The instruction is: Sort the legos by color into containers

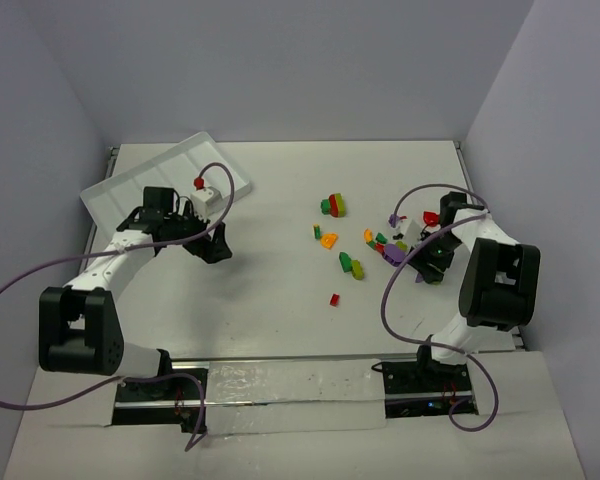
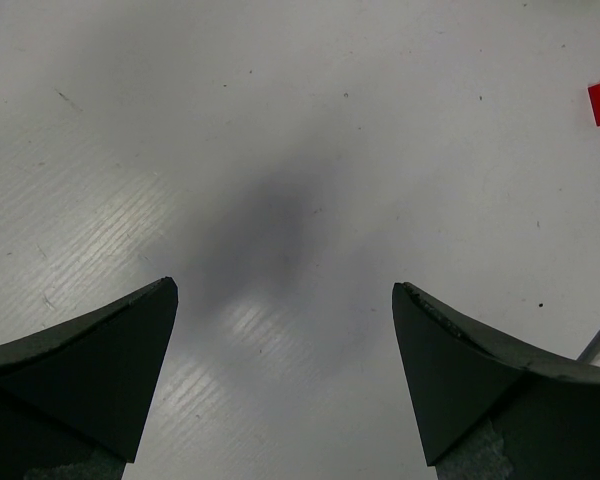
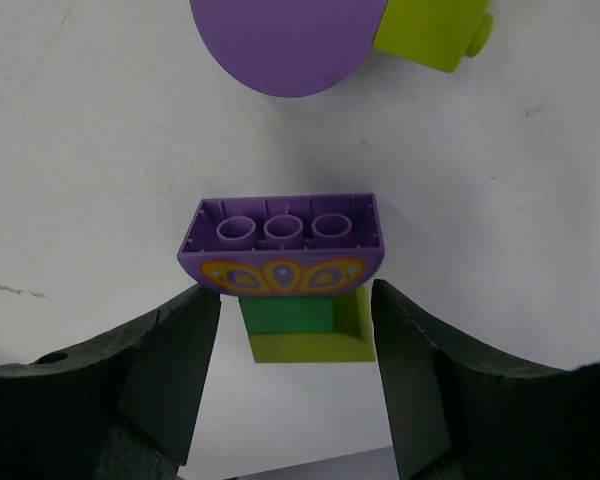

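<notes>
One green lego between right pincer jaws

A white surface lay under even overhead light. It looked matte from above and finely ribbed up close, with a few scuffs and dark specks. Three plain walls closed it in: the back wall, the left wall and the right wall, all a pale lavender-grey. A soft, blurred shadow sat on the ribbed white. Along the near edge ran a glossy strip — it caught the light in bright patches.
</notes>
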